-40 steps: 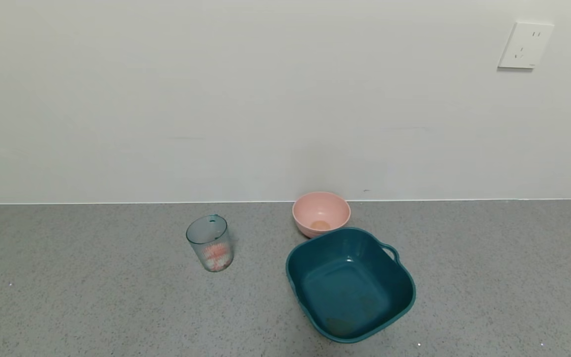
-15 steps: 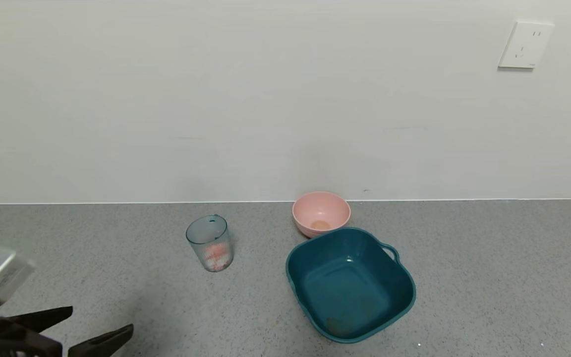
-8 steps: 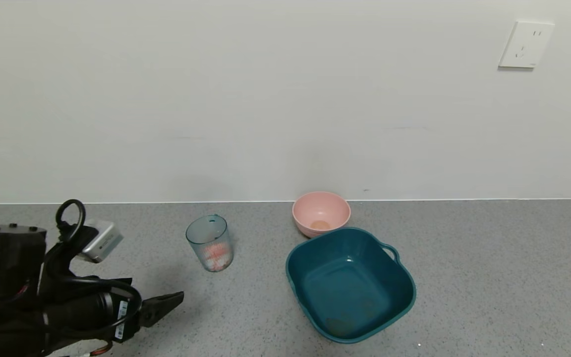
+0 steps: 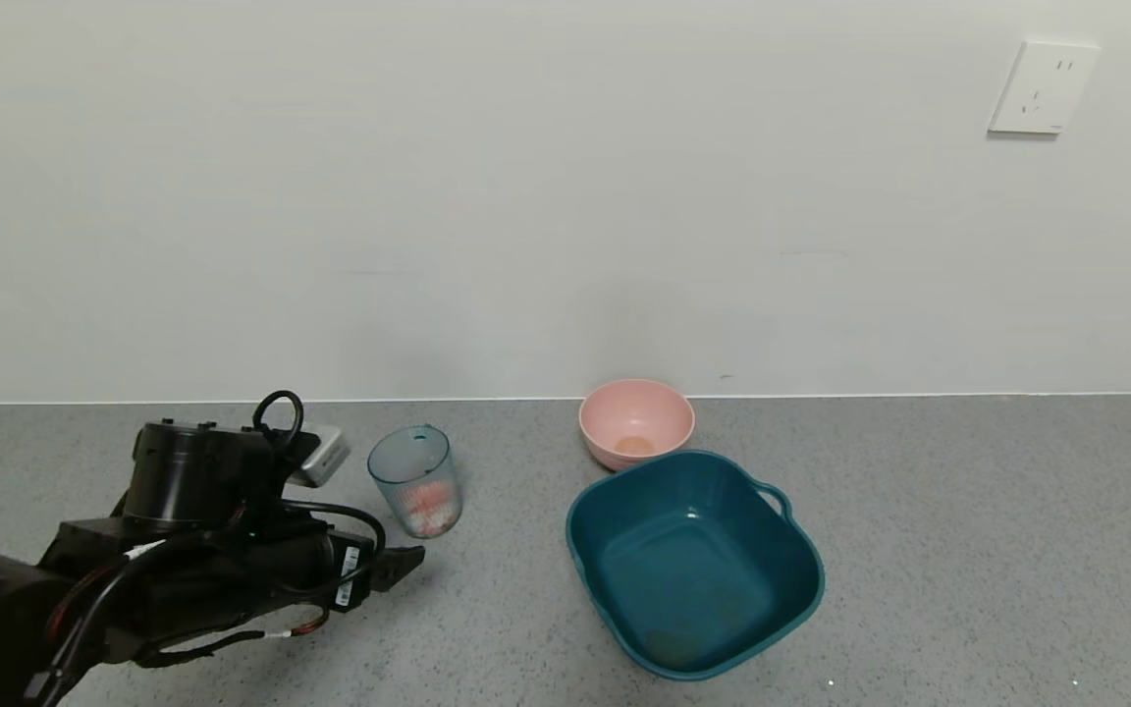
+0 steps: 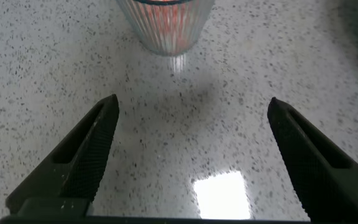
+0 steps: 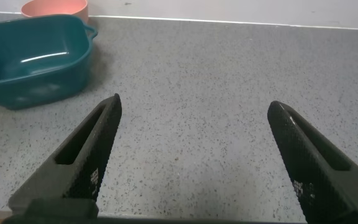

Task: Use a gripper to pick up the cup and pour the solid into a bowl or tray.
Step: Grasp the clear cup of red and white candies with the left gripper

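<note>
At lower left the left gripper (image 4: 406, 568) hangs with jaws spread wide just short of the cup (image 4: 415, 480) at centre-left, and should straddle its ribbed wall squarely before closing; teal tub (image 4: 801, 550) waits lower right.

left arm: reaches low over the counter from the left, wrist angled down | left gripper (image 4: 399, 570): just short of the cup (image 4: 415, 480), on its near-left side, fingers (image 5: 82, 152) spread wide, not touching it | right gripper (image 6: 194, 155): fingers spread wide, well to the right of the cup, holding nothing
</note>
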`<action>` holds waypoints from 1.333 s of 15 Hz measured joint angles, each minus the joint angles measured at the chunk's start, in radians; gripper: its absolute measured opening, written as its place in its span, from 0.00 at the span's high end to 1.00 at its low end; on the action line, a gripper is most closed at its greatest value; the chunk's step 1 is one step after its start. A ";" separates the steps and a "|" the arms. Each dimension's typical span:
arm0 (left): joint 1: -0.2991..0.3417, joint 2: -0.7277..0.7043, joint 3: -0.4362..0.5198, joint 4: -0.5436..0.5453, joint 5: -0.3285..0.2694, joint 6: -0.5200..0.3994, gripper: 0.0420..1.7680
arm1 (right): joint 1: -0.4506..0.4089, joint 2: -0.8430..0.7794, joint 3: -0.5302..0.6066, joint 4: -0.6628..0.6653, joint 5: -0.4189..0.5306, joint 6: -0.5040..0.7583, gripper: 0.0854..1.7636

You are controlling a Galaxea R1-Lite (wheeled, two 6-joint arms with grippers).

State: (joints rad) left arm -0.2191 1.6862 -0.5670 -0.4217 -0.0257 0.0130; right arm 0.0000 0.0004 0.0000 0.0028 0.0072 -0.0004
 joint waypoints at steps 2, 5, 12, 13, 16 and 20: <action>-0.009 0.057 -0.022 -0.038 0.028 0.002 0.03 | 0.000 0.000 0.000 0.000 0.000 0.000 0.03; -0.032 0.122 -0.001 -0.218 0.066 0.002 0.03 | 0.000 0.000 0.000 0.000 0.000 0.000 0.03; -0.044 0.274 0.056 -0.520 0.093 0.017 0.03 | 0.000 0.000 0.000 0.000 0.000 0.000 0.03; -0.044 0.290 0.050 -0.523 0.110 0.020 0.03 | 0.000 0.000 0.000 0.000 0.000 0.000 0.03; -0.041 0.339 0.020 -0.561 0.144 0.037 0.03 | 0.000 0.000 0.000 0.001 0.000 0.000 0.03; -0.033 0.405 -0.019 -0.631 0.156 0.053 0.03 | 0.000 0.000 0.000 0.001 0.000 0.000 0.03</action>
State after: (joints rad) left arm -0.2523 2.0913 -0.5857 -1.0526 0.1306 0.0657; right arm 0.0000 0.0004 0.0000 0.0036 0.0072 -0.0009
